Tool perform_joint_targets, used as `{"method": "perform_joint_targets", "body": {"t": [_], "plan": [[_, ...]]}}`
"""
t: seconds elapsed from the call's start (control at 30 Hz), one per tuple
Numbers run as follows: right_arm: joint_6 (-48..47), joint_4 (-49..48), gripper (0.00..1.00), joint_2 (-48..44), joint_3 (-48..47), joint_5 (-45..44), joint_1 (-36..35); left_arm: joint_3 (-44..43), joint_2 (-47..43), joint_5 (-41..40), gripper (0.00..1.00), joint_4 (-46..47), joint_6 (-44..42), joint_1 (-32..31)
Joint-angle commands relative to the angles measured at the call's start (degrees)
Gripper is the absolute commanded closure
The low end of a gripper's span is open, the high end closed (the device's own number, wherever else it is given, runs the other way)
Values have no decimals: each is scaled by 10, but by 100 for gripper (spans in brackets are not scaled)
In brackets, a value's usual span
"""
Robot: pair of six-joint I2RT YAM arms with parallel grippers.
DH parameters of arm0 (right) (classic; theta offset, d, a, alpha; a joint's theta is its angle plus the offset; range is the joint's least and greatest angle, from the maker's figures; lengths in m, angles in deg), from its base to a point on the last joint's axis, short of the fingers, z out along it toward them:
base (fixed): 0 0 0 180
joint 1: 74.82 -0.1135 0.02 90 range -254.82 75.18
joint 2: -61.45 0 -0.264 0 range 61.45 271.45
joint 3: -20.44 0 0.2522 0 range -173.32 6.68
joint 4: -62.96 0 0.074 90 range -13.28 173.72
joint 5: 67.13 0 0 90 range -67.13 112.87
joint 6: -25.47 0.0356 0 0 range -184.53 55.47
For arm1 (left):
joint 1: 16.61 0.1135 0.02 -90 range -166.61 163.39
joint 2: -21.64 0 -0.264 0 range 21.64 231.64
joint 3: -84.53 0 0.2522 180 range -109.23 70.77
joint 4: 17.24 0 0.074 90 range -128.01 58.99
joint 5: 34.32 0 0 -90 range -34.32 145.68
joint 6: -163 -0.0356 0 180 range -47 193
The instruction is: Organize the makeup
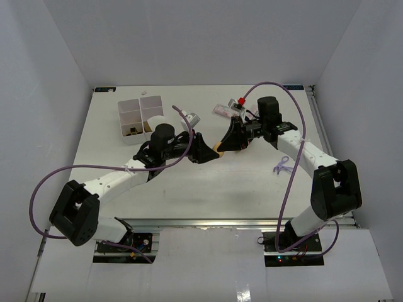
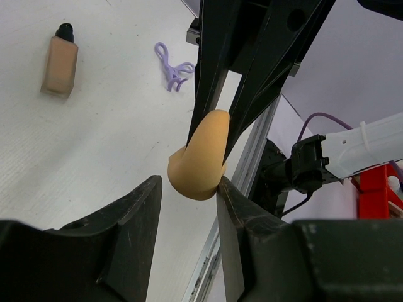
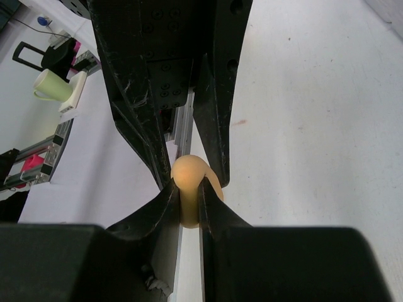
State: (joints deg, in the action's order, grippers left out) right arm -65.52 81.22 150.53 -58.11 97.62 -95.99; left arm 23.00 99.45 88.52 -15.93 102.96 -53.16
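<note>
A beige egg-shaped sponge (image 3: 189, 179) hangs in the air over the middle of the table. My right gripper (image 3: 189, 192) is shut on it and squeezes its narrow end flat. In the left wrist view the sponge (image 2: 200, 157) hangs from the right gripper's fingers (image 2: 214, 69). My left gripper (image 2: 189, 189) is open around the sponge's round end; its right finger touches the sponge, its left finger stands clear. In the top view the two grippers meet tip to tip, left (image 1: 210, 153) and right (image 1: 223, 145). A tan black-capped bottle (image 2: 60, 61) lies on the table.
The white compartmented box (image 1: 129, 112) stands at the back left with small dark items in one compartment. Clear flat packets (image 1: 222, 111) and a white red-topped item (image 1: 240, 102) lie at the back middle. A purple looped item (image 1: 281, 165) lies by the right arm.
</note>
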Motion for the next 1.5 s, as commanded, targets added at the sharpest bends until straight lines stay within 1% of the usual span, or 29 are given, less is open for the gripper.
{"method": "perform_joint_targets", "body": {"t": [0.0,0.07,0.3,0.43,0.47,0.53,0.57,0.63,0.7,0.73,0.77,0.8,0.9,0.93,1.03,1.1,1.2,1.27,1.33,1.4,1.47], "plan": [[6,-13,87,-13,2,30,-4,-27,3,14,50,14,5,0],[5,-13,87,-13,3,30,-4,-32,5,19,50,14,5,0],[5,-13,86,-8,4,26,-5,-45,16,35,59,13,6,0],[5,-13,85,-7,5,24,-5,-49,20,43,71,13,6,0],[5,-13,84,-7,5,23,-5,-49,20,46,79,13,7,-1],[5,-13,81,-7,5,22,-5,-49,20,47,88,12,6,-1],[5,-13,78,-7,5,21,-5,-49,20,47,93,11,6,0],[4,-14,71,-8,5,20,-5,-49,18,47,100,9,6,0],[3,-12,62,-10,7,17,-5,-48,15,43,100,7,5,0],[2,-12,56,-11,7,15,-5,-49,14,38,100,5,3,0],[0,-11,52,-14,7,8,-5,-48,11,34,100,-1,2,0],[-2,-10,47,-17,7,0,-5,-47,9,30,100,-7,0,0],[-30,10,16,-30,-2,-38,-3,-41,1,13,100,-24,-9,0],[-53,33,10,-31,-13,-59,-2,-40,0,5,100,-28,-12,0],[-89,81,10,-31,-40,-102,10,-35,-4,-8,100,-49,-19,2],[-91,84,10,-36,-47,-125,28,-33,-6,-22,100,-65,-21,7],[-94,85,10,-53,-49,-164,52,-31,-11,-41,100,-99,-23,30],[-107,85,10,-68,-40,-177,69,-32,-18,-42,100,-123,-22,64],[-122,84,10,-96,-11,-190,77,-37,-27,-43,100,-147,-20,106],[-142,79,10,-119,22,-193,78,-53,-29,-65,100,-188,-29,172],[-145,63,10,-142,57,-192,82,-82,-16,-87,100,-230,-39,220]]}}
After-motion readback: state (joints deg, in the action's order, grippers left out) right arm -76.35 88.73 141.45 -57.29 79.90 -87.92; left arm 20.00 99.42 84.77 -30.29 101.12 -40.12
